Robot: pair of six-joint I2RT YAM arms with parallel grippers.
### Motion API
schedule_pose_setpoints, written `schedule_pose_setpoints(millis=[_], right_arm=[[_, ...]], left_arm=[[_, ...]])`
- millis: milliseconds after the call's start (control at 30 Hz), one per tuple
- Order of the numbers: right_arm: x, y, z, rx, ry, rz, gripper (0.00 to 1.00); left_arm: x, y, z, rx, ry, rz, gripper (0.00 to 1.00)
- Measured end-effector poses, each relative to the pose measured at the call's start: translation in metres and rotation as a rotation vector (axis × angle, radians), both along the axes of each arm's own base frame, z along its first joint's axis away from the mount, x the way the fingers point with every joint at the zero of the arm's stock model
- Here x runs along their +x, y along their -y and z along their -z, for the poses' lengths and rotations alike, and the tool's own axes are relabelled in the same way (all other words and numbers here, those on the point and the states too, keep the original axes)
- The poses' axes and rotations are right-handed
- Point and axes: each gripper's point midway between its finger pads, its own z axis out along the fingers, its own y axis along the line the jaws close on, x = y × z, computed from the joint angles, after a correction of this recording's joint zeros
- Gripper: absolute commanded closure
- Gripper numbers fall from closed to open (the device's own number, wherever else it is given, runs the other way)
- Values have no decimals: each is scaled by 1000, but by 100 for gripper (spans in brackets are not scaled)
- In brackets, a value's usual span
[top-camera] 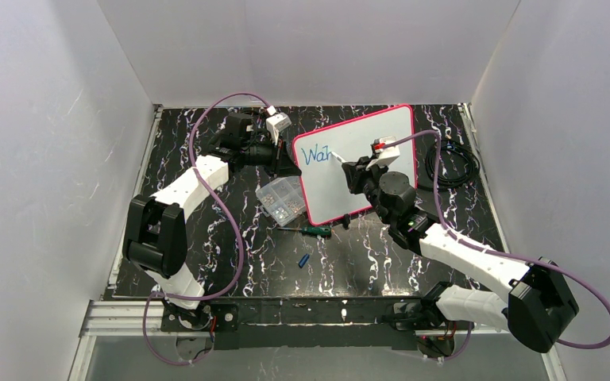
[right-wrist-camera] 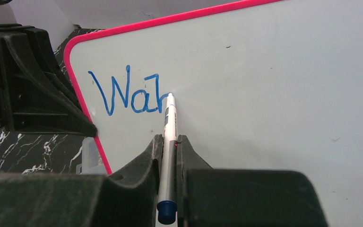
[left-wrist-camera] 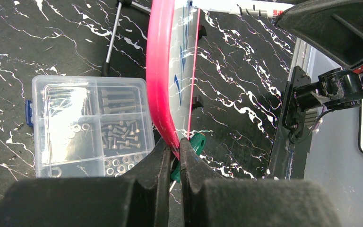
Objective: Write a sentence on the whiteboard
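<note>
The whiteboard (top-camera: 377,155) with a pink-red rim lies tilted at the table's middle back. Blue writing (top-camera: 315,154) on it reads "Wa" plus the start of a third letter, also clear in the right wrist view (right-wrist-camera: 130,93). My left gripper (left-wrist-camera: 172,144) is shut on the board's pink rim (left-wrist-camera: 159,71) at its left edge. My right gripper (right-wrist-camera: 169,142) is shut on a white marker (right-wrist-camera: 168,142) with a blue end, its tip touching the board just right of the last stroke. In the top view the right gripper (top-camera: 351,169) sits over the board's left half.
A clear compartment box (top-camera: 280,199) of screws and nuts lies beside the board's left edge, also in the left wrist view (left-wrist-camera: 87,125). A green-handled screwdriver (top-camera: 315,230) and a small blue cap (top-camera: 303,259) lie in front. A coiled black cable (top-camera: 454,165) lies at the right.
</note>
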Motion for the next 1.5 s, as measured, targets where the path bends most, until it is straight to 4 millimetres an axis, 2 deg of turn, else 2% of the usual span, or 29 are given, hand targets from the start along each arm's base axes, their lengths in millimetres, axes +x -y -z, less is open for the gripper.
schedule_pose_setpoints(millis=[433, 733, 1300, 1500], right_arm=[[-3, 0, -2, -6, -4, -13, 99], [-8, 3, -24, -6, 39, -37, 99], [1, 3, -7, -47, 11, -17, 99], [2, 4, -8, -49, 16, -12, 99]], left_arm=[[-1, 0, -1, -3, 1, 7, 100], [-2, 0, 0, -2, 1, 11, 100], [-2, 0, -1, -2, 2, 12, 100], [-2, 0, -1, -1, 3, 12, 100]])
